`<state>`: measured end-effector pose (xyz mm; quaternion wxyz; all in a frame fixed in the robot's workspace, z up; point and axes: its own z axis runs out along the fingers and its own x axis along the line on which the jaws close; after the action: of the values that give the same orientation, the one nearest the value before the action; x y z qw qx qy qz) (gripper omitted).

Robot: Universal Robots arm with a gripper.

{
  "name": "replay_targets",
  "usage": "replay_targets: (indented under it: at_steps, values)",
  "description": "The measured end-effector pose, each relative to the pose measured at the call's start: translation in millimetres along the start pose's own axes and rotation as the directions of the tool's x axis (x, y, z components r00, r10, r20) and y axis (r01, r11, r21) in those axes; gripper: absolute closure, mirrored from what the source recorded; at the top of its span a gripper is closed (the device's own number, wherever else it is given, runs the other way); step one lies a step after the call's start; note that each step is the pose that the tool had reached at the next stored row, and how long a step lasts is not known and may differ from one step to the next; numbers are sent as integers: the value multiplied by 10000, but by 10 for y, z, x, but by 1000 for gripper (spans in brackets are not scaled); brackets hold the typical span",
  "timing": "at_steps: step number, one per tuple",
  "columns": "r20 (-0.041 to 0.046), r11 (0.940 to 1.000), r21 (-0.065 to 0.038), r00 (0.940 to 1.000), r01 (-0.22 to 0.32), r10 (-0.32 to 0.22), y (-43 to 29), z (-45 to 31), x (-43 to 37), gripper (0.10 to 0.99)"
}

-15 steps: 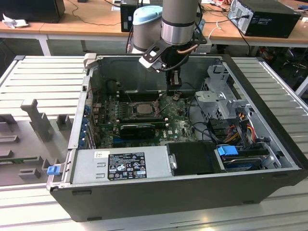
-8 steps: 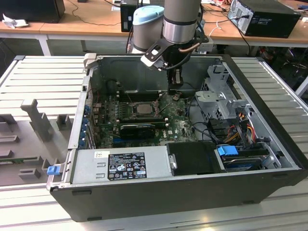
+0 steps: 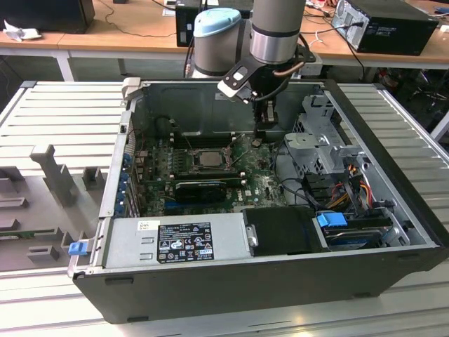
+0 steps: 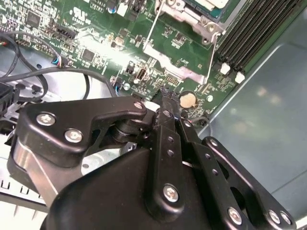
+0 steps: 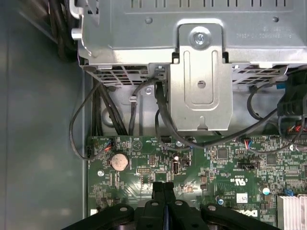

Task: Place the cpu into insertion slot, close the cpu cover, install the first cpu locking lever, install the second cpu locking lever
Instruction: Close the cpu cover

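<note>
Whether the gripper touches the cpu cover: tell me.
Apart. In the second wrist view the gripper ends beside the coin cell, with bare green board between it and the cover.

The hand (image 5: 163,189) looks matt black, the circuit board (image 5: 144,165) glossy, the bracket (image 5: 200,108) bare metal.

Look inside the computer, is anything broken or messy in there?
Nothing stands out. The green circuit board looks whole, the cpu sits flat, and the black cables loop loosely but tidily. The end effector hangs, shut, near the round coin battery.
</note>
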<state>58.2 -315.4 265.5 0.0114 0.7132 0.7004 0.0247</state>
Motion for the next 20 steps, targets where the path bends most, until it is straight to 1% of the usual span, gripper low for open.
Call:
replay_targets:
  at_steps: [1, 6, 13, 18, 20]
  values:
    - [2, 10000, 1, 10000, 1, -1, 10, 2, 0, 980]
    - [-1, 10000, 1, 10000, -1, 1, 13, 24, -1, 980]
    - [-1, 10000, 2, 10000, 0, 0, 9, 99, -3, 980]
    - [-1, 10000, 8, 10000, 0, 0, -35, 106, -4, 980]
    - [1, 10000, 50, 10000, 1, -1, -43, 118, -4, 980]
